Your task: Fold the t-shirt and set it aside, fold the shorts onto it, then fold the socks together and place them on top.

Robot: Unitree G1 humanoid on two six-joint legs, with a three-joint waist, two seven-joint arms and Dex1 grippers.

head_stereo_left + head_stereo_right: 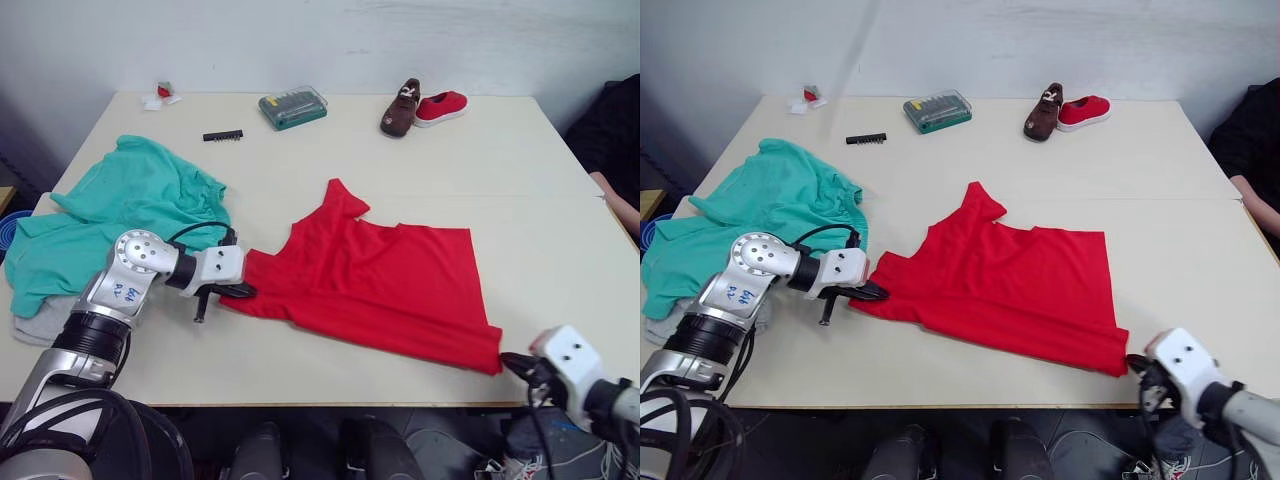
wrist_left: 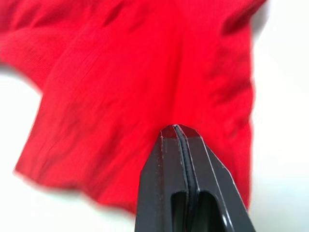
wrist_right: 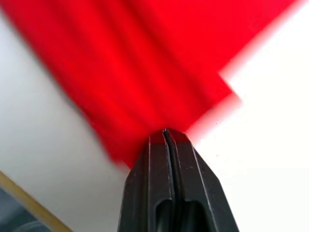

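Red t-shirt (image 1: 385,280) (rumpled, spread flat)

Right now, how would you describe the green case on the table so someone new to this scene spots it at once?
Start at the far edge of the pale table, by the wall. Near the middle of that edge, left of the brown shoe and red shoe, lies the green case. Its clear lid shows rows of small metal bits, and it is the one boxy, hard-edged thing there, unlike the black strip nearer the teal shorts.
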